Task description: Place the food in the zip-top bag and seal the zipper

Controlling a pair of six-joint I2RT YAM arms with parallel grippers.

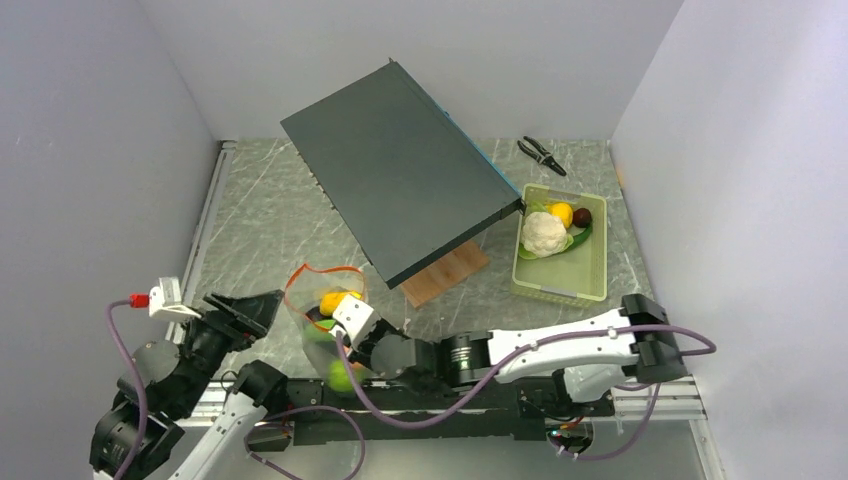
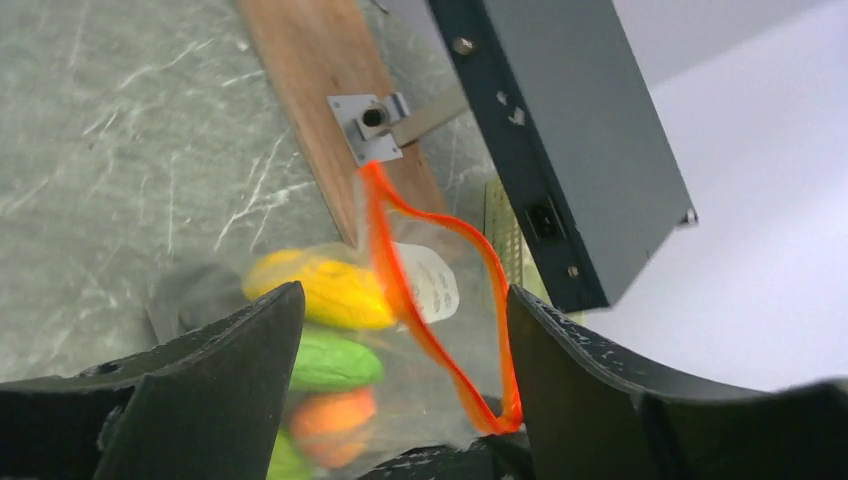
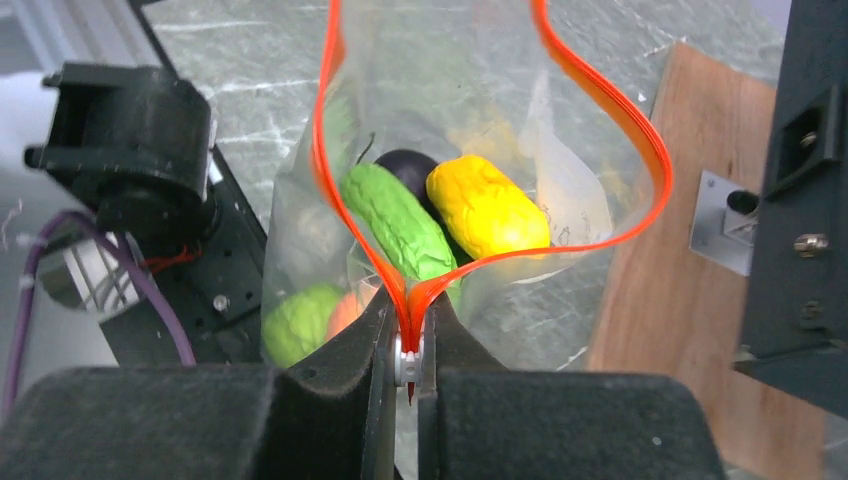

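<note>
The clear zip-top bag (image 1: 312, 312) stands near the arms with its mouth open. Its orange-red zipper (image 3: 325, 150) forms a wide loop. Inside lie a green piece (image 3: 400, 225), a yellow piece (image 3: 487, 205), a dark purple eggplant (image 3: 408, 165), a lime (image 3: 298, 322) and an orange (image 3: 345, 312). My right gripper (image 3: 408, 335) is shut on the zipper's near end, at its white slider. My left gripper (image 2: 405, 295) is open, its fingers just short of the bag's open mouth; nothing is between them. A white cauliflower (image 1: 543, 232) lies in the tray.
The pale green tray (image 1: 585, 262) at the right also holds a yellow piece (image 1: 561, 213) and a dark red piece (image 1: 582, 215). A tilted dark grey box (image 1: 400, 185) on a wooden board (image 1: 445, 273) stands just behind the bag. Pliers (image 1: 541, 154) lie at the back.
</note>
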